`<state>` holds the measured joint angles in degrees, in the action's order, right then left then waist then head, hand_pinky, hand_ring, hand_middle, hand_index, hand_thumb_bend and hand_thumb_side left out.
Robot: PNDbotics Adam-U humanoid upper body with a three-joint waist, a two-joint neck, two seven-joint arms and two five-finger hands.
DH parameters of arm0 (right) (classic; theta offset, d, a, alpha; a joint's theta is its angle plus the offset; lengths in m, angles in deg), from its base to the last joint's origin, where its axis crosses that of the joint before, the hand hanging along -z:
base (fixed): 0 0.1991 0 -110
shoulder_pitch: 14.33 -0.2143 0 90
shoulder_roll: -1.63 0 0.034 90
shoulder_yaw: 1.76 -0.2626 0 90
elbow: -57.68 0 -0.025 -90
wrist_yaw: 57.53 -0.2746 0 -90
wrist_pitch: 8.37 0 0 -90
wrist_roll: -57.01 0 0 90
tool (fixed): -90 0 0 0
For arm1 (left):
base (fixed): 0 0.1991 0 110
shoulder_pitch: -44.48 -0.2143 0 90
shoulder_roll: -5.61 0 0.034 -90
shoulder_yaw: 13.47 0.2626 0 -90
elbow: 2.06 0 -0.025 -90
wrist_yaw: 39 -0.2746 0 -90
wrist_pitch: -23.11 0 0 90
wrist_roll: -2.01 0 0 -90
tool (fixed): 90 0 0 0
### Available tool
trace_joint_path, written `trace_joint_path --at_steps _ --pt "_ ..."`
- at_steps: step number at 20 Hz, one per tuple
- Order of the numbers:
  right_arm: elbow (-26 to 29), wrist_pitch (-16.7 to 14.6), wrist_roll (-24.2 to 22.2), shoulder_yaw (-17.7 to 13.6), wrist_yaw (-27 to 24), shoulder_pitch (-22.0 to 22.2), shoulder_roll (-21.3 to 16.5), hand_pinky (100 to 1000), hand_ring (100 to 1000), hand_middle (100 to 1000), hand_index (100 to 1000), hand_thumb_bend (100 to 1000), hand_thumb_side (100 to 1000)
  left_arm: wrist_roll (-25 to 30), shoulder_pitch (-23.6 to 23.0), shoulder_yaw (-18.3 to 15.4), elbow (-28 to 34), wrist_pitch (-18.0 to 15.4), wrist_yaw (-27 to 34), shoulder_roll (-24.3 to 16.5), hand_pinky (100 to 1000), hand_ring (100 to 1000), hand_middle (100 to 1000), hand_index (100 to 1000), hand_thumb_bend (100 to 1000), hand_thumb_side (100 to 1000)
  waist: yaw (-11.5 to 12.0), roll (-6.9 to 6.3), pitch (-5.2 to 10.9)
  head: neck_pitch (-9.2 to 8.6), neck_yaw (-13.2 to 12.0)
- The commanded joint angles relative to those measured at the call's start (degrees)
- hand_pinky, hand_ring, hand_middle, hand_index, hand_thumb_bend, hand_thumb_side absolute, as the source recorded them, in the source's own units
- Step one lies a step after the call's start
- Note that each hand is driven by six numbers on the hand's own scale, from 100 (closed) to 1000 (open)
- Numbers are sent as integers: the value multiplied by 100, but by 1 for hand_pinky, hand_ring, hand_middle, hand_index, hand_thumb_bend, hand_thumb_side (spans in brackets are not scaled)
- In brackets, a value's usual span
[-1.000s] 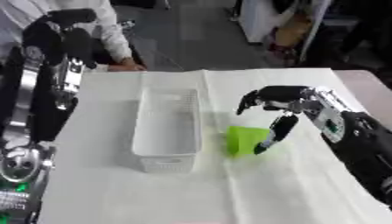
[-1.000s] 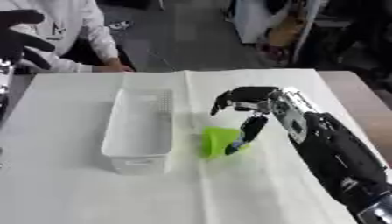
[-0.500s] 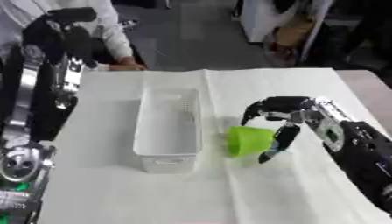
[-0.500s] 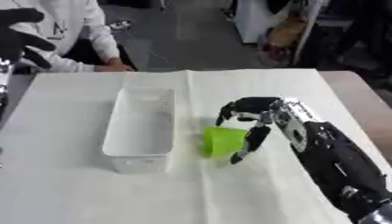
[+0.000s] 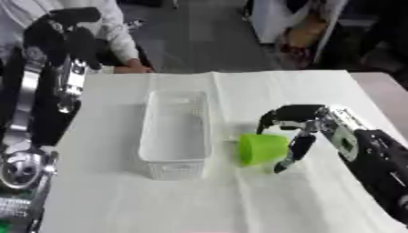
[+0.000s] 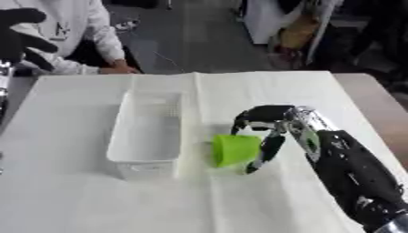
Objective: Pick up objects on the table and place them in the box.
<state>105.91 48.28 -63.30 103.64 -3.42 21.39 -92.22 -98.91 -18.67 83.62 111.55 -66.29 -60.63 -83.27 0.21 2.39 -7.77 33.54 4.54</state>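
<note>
The right hand [image 5: 299, 125] arches over the green cup [image 5: 261, 149], fingers curled around it without clearly pinching yet. The cup lies on its side just beside the white box [image 5: 175, 132]. It looks light and rigid (likely plastic, perhaps slippery), best taken across its wall.

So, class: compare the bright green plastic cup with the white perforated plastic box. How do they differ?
The bright green plastic cup is small and round and lies on its side; the white perforated plastic box is long, rectangular and stands upright. The right hand curls around the cup; nothing touches the box. Both rest on the white cloth.
</note>
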Motion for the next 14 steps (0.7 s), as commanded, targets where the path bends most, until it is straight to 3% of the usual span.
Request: trace_joint_path --at_steps 1,6,10,11,12,13,14 --pt "27 -236 34 -124 79 -58 -37 757 757 721 785 751 461 19 123 2 97 -10 27 2 459 565 758 835 267 965 16 -21 71 -61 -10" --pt "-56 -112 542 -212 325 -62 80 741 743 703 774 736 477 32 155 15 97 -18 39 28 460 565 758 835 268 965 55 -30 55 -84 21" --pt "-101 -70 1026 -254 535 -41 178 618 660 634 725 714 476 49 191 31 97 -25 51 62 460 565 758 836 267 966 95 -35 38 -115 24" --pt "-108 -80 1147 -257 591 -38 195 442 587 599 699 714 440 54 199 33 97 -27 53 69 461 565 759 836 267 965 104 -35 35 -120 21" --pt "-120 -96 1260 -260 651 -35 209 403 570 592 695 714 430 55 207 33 97 -29 54 77 461 565 759 836 268 965 111 -35 33 -125 19" --pt "-134 -114 1359 -264 704 -32 223 154 461 543 657 678 361 55 214 32 97 -31 55 84 462 565 759 836 268 965 118 -33 31 -127 16" --pt "-152 -131 1462 -273 744 -29 236 154 461 543 657 678 361 54 221 32 97 -33 56 90 462 565 759 836 268 965 126 -32 29 -130 13"
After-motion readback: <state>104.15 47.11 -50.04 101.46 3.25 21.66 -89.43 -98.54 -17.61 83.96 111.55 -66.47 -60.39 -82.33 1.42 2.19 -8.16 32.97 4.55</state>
